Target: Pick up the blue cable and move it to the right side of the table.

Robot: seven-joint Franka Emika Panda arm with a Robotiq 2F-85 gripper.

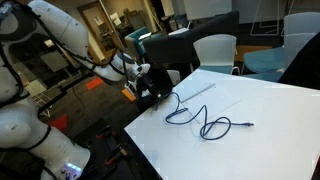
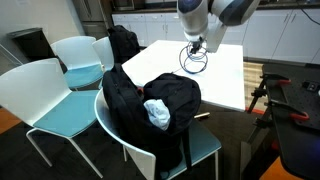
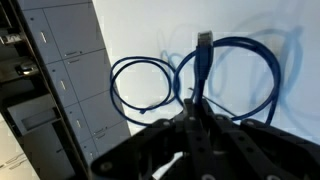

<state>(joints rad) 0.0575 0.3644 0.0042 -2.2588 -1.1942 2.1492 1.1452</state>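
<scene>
End effector [image 3: 195,118] close over blue cable [image 3: 204,42], looped above table [image 3: 250,80].

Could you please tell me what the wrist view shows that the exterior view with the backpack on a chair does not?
Of the two, only the wrist view shows the small plug at the end of the thin dark-blue cable. Only the exterior view shows the black fabric backpack sitting on a white chair with a teal seat. Both show the cable hanging in loops over the smooth white table, with the dark gripper above it. The wrist view shows its jaws closed around the cable.
</scene>
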